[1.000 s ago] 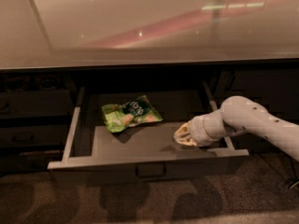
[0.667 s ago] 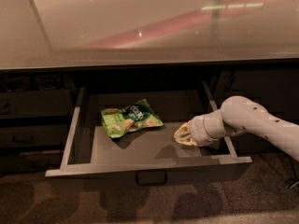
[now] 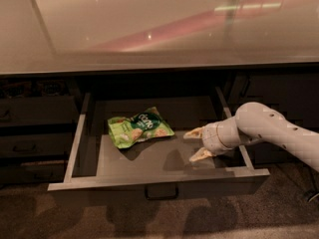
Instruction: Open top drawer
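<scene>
Under the counter (image 3: 149,29), top drawer (image 3: 149,181) slid farther out, hand (image 3: 194,145) inside at right, fingers spread, empty.

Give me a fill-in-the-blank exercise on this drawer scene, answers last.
The wide dark grey top drawer stands ___.
A crinkled ___ snack bag lies on its floor.
The pale two-finger gripper sits inside the drawer, on the bag's ___ side in the camera view.
The gripper holds ___.
Missing: open; green; right; nothing.
</scene>
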{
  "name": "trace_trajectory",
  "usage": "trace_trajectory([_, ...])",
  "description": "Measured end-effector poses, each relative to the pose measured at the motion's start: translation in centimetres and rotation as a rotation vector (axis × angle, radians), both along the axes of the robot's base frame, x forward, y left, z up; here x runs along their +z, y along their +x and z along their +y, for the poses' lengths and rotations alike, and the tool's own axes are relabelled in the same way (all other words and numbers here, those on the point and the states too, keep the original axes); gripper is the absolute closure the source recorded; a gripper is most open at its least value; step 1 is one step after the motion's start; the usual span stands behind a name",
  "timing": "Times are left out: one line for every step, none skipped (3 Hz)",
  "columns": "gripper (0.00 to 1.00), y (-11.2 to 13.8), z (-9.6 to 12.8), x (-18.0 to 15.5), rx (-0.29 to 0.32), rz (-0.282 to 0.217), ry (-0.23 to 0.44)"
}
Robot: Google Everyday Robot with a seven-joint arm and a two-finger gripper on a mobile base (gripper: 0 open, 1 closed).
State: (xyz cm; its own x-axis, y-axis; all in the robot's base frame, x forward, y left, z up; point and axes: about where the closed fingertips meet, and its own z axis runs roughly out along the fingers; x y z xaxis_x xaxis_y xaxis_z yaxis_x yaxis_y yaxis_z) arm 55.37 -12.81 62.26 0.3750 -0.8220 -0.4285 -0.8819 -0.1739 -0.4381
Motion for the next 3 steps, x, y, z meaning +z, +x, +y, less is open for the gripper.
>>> trace_trajectory([0.0,0.0,0.0,0.0,0.0,0.0,0.0])
trace_trajectory([0.0,-0.01,0.01,0.0,0.0,0.0,0.0])
trace_trajectory([0.0,-0.25,0.53,-0.03,0.015,0.002,0.008])
